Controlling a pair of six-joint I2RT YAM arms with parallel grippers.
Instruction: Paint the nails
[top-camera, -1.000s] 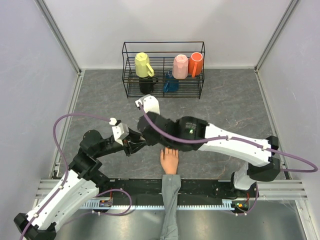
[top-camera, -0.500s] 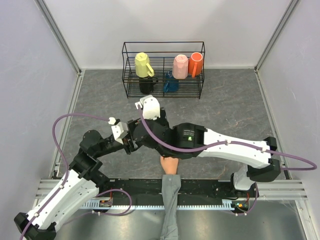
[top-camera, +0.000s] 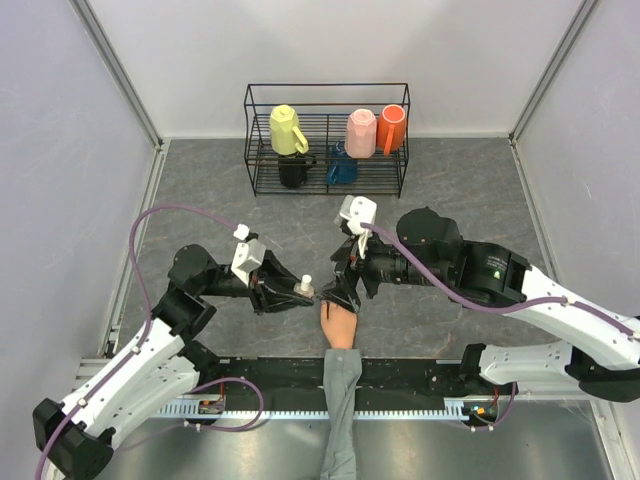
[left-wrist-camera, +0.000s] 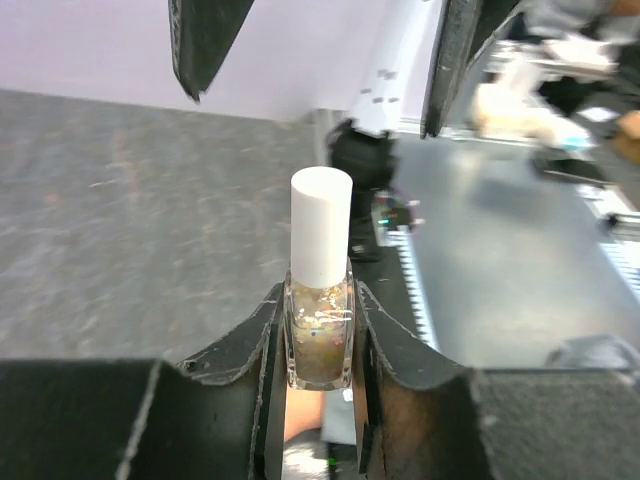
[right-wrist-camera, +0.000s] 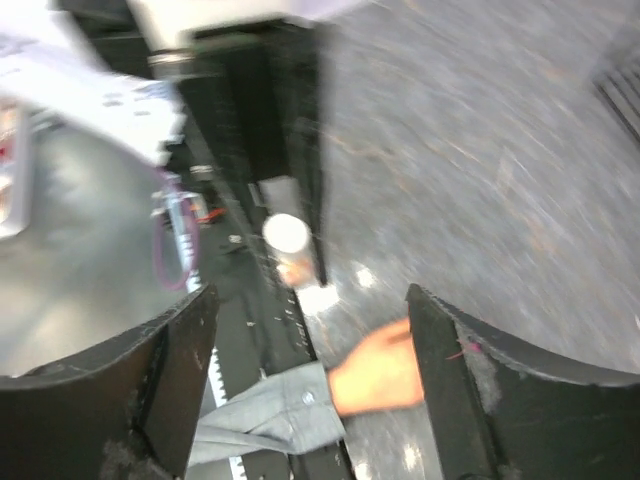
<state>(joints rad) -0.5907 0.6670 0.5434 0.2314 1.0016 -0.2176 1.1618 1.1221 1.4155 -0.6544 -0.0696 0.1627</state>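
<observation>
— Nails: too small to make out from above. Tipping the peach mannequin hand (top-camera: 341, 328), flat on the grey counter (top-camera: 450, 190) at the near edge, between the two arms, pointing away from the bases.
— And behind the wrist?
— Grey sleeve (top-camera: 342, 395), trailing back across the black rail (top-camera: 420, 372).
— Left arm's pose?
— Folded: up from the near-left base, elbow pushed out to the left, forearm running rightward, roughly level. Left end effector (top-camera: 292, 292) pinching a small bottle of nail polish (left-wrist-camera: 318, 345) by its glittery glass body, white cap (left-wrist-camera: 321, 238) standing free above the jaws. Held just left of the tip of the mannequin hand.
— Right arm?
— Reaching in from the near right, forearm stretched leftward, wrist tipped down. Right end effector (right-wrist-camera: 310, 300) spread wide, gripping nothing, hanging over the tip of the mannequin hand, close beside the bottle. Touching or apart: cannot tell.
— Further back?
— Wire rack (top-camera: 322, 128) with mugs (top-camera: 361, 132) at the far side, well apart.
</observation>
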